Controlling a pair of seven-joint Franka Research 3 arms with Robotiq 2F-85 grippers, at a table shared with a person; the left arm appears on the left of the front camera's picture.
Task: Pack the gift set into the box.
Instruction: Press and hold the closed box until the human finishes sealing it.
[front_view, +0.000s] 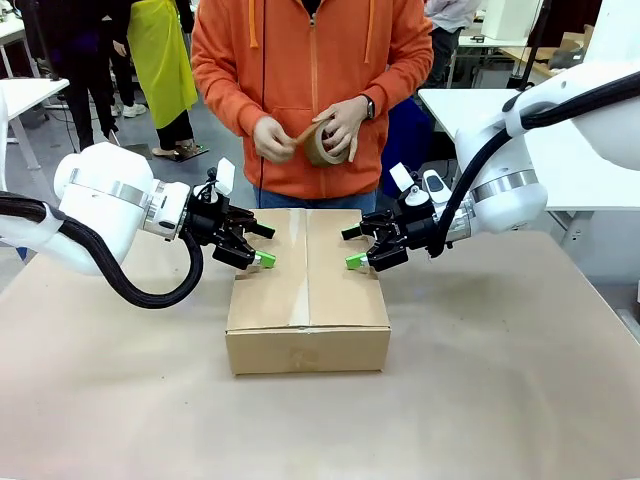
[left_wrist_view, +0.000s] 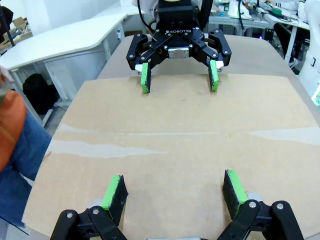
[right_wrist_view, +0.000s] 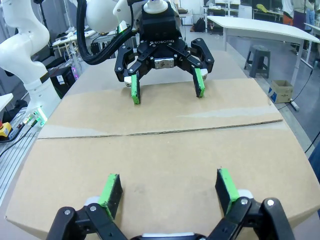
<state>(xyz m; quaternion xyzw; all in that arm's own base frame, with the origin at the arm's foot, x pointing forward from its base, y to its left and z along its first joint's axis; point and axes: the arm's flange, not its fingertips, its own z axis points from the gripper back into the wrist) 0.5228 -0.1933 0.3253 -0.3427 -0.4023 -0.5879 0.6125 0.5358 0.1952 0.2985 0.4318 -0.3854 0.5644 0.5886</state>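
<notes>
We press the box (front_view: 307, 290) flaps shut, both grippers, left (front_view: 262, 247) and right (front_view: 356, 248), spread and empty; only the person's tape (front_view: 322, 143) remains.

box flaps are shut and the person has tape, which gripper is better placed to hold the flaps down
Neither clearly. The left gripper and right gripper, both open, sit symmetrically at opposite edges of the box, level with its top, while the person's hands peel the tape roll. Probably both press together.

Brown box (front_view: 307, 290); black tools, green pads (left_wrist_view: 113, 191); orange sleeve (front_view: 225, 70); brown tape roll (front_view: 322, 146).
</notes>
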